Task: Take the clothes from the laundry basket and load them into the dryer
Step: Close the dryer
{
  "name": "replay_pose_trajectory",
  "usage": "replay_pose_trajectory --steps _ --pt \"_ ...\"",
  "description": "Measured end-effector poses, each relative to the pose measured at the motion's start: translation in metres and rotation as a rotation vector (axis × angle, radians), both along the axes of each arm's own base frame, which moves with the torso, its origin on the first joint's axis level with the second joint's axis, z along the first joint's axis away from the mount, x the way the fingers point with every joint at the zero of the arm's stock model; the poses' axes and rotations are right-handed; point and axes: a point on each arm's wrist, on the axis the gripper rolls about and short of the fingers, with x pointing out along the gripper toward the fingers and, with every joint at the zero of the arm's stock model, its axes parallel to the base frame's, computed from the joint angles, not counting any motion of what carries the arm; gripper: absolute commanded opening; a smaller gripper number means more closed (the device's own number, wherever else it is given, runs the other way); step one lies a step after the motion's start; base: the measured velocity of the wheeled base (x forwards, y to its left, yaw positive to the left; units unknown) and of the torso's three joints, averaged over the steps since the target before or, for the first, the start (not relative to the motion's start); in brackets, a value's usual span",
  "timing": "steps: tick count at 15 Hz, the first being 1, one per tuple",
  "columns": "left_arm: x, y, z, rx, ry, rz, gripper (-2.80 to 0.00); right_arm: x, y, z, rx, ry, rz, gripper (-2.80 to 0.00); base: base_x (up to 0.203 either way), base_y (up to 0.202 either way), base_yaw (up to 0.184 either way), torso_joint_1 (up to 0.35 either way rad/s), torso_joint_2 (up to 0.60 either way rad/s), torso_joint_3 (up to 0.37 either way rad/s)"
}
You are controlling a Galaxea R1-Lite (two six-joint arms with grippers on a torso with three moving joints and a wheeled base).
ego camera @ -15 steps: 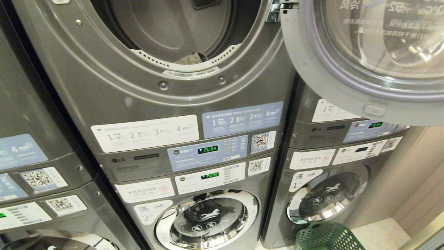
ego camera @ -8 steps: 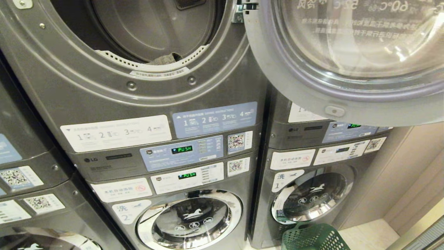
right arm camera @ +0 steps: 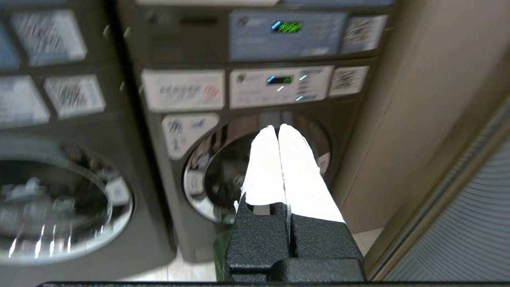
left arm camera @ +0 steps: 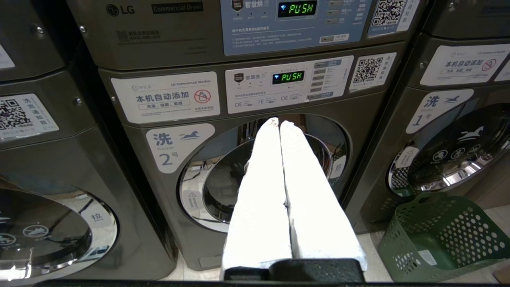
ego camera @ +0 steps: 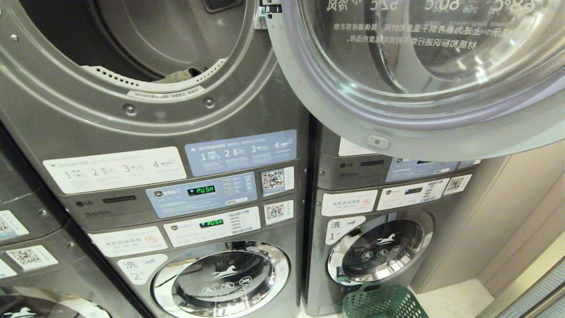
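A stacked LG dryer (ego camera: 145, 119) stands with its round port open, its glass door (ego camera: 419, 88) swung wide to the right and overhanging the neighbouring stack, so the way into the drum is unobstructed. A scrap of grey-green clothing (ego camera: 178, 76) lies just inside the drum's lower lip. Below the dryer, washer no. 2 (ego camera: 220, 278) is closed; beside it, washer no. 1 (ego camera: 379, 251) is also closed, with a beige wall (ego camera: 507, 221) at its right. The green perforated laundry basket (ego camera: 382, 302) sits on the pale floor before washer no. 1, near that wall.

Neither arm appears in the head view. The left wrist view shows the left gripper (left arm camera: 279, 123) low before washer no. 2, white fingers pressed together and holding nothing; it also looks into the basket, where no clothes can be seen. The right wrist view, blurred, shows the right gripper (right arm camera: 277, 127) before washer no. 1, fingers together and empty, a ribbed panel (right arm camera: 470, 239) at its side.
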Motion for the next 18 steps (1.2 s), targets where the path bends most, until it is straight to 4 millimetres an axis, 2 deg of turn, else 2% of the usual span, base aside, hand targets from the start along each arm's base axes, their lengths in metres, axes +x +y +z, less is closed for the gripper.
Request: replay_pose_trajectory --steps 4,7,9,11,18 --pt "0.000 0.000 0.000 0.001 -0.001 -0.001 -2.80 -0.003 -0.004 0.060 0.165 -0.066 -0.156 -2.80 0.000 0.000 0.000 0.000 0.00 0.000" --pt "0.000 0.000 -0.001 0.000 0.000 0.000 -2.80 0.012 -0.006 0.115 0.304 -0.099 -0.229 -2.80 0.000 0.000 0.000 0.001 0.00 0.112" --pt "0.000 0.000 -0.001 0.000 0.000 -0.001 -2.80 0.029 -0.006 0.144 0.350 -0.137 -0.255 -2.80 0.000 0.000 0.000 -0.002 0.00 0.184" --pt "0.000 0.000 -0.001 0.000 -0.001 -0.001 -2.80 0.044 -0.007 0.159 0.361 -0.164 -0.268 -2.80 0.000 0.000 0.000 0.002 0.00 0.202" --pt "0.000 0.000 0.000 0.000 -0.001 0.000 -2.80 0.089 -0.008 0.177 0.338 -0.183 -0.291 -2.80 0.000 0.000 0.000 0.001 0.00 0.203"
